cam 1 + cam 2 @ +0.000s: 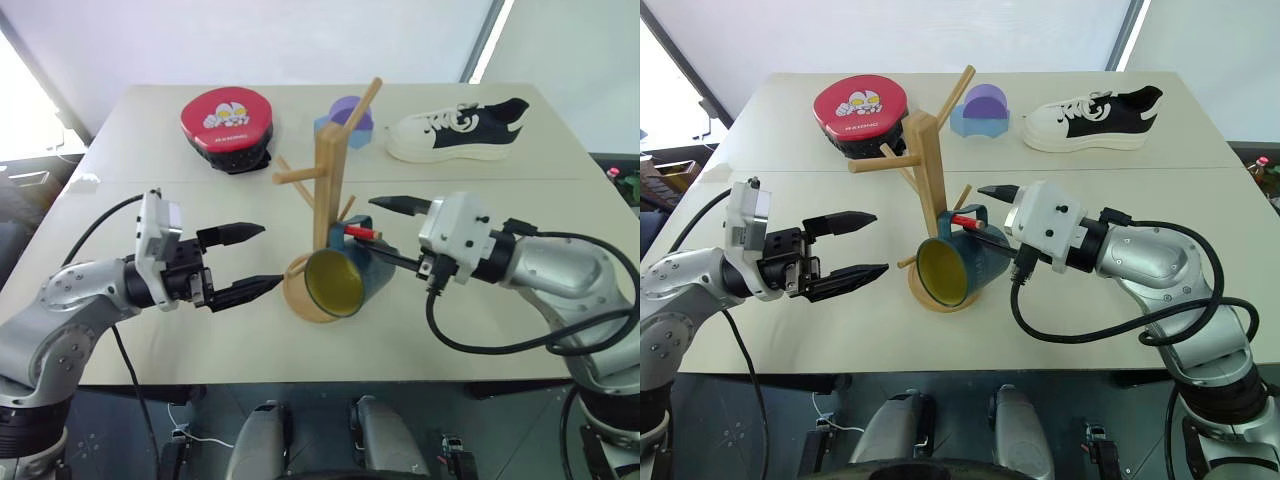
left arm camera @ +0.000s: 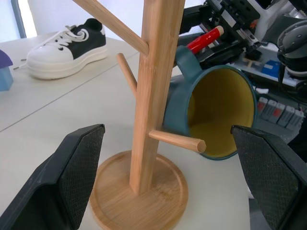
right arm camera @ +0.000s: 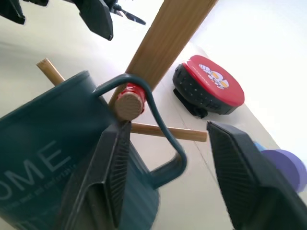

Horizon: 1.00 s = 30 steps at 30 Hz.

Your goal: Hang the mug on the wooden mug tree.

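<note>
Mug [image 3: 43, 158] lettered "OME", handle over wooden mug tree's [image 1: 328, 180] red-tipped peg [image 3: 128, 103].

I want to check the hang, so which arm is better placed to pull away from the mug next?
Right. The right gripper is open beside the mug, whose handle sits over the red-tipped peg of the mug tree. The left gripper is open, apart from it.

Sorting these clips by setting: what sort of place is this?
Probably a robot test room, not a home: a plain table by bright blinds holds unrelated props, a sneaker, a red padded mitt and the wooden mug tree.
</note>
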Motion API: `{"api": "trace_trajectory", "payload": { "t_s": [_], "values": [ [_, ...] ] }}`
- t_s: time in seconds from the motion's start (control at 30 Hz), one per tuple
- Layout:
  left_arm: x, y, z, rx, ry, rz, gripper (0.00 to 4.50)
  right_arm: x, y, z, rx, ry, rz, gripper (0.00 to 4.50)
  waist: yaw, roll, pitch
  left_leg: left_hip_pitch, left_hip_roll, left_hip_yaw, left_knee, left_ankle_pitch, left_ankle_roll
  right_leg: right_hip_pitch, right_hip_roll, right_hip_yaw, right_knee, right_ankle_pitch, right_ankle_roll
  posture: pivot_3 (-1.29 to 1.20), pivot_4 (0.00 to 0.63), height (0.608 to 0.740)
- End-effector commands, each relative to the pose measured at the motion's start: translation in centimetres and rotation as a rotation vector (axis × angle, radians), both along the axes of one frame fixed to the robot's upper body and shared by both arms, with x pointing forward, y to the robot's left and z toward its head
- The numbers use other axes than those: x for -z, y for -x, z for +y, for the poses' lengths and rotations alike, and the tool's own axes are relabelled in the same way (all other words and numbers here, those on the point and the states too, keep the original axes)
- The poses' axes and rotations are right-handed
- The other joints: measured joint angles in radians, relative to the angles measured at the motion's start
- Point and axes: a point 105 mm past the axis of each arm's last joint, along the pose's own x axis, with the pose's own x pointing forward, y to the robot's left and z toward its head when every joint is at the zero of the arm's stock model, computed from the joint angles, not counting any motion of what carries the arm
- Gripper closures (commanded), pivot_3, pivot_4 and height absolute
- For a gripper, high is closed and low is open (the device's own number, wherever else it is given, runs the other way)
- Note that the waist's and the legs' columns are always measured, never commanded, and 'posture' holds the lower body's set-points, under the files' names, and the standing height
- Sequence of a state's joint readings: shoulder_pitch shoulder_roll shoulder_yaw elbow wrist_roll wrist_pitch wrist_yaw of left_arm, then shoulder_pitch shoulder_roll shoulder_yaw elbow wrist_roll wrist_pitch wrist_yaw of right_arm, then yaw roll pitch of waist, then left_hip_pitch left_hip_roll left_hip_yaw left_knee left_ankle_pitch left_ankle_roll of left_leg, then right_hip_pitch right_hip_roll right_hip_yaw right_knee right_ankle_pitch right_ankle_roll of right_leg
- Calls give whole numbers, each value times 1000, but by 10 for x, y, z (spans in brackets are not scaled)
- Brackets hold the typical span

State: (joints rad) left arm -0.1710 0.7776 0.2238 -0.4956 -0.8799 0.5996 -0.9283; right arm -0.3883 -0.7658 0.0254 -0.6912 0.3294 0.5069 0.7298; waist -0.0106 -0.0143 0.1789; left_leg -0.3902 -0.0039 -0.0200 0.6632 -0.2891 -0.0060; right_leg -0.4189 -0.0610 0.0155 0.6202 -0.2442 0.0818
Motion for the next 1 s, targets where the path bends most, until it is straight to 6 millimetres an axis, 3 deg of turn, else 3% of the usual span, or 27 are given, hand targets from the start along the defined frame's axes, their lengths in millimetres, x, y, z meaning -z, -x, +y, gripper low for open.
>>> {"api": "trace_trajectory", "payload": {
  "t_s": [0.03,0.3,0.43,0.6,0.8,1.0],
  "values": [
    [-13,3,-1,5,6,-67,0,-14,3,-5,1,21,-85,2211,0,0,0,0,0,0,0,0,0,0,0,0,0,0,0,0,150,735],
    [-7,-6,8,-41,8,-47,0,-27,8,-39,54,36,-101,2211,2,-1,0,0,0,0,1,0,0,1,1,-1,0,0,1,0,150,735],
    [2,-15,18,-109,5,-23,0,-24,6,-61,119,-20,-36,2211,1,-1,0,1,0,0,1,0,0,2,1,-1,1,0,1,0,150,735],
    [44,-53,62,-504,-36,-19,0,31,-17,-128,422,-406,140,2211,2,-4,-3,12,1,-1,-1,0,1,13,2,-1,-1,0,0,0,150,735],
    [85,-60,88,-724,-26,27,0,77,-32,-146,544,-561,185,2211,-3,-3,-2,16,0,3,0,-1,1,14,0,3,2,-1,-1,0,150,735],
    [92,-58,92,-761,2,6,0,97,-35,-145,551,-561,202,2211,0,-3,-2,17,1,2,0,-1,1,12,-1,3,8,-1,-1,0,150,735]
  ]
}}
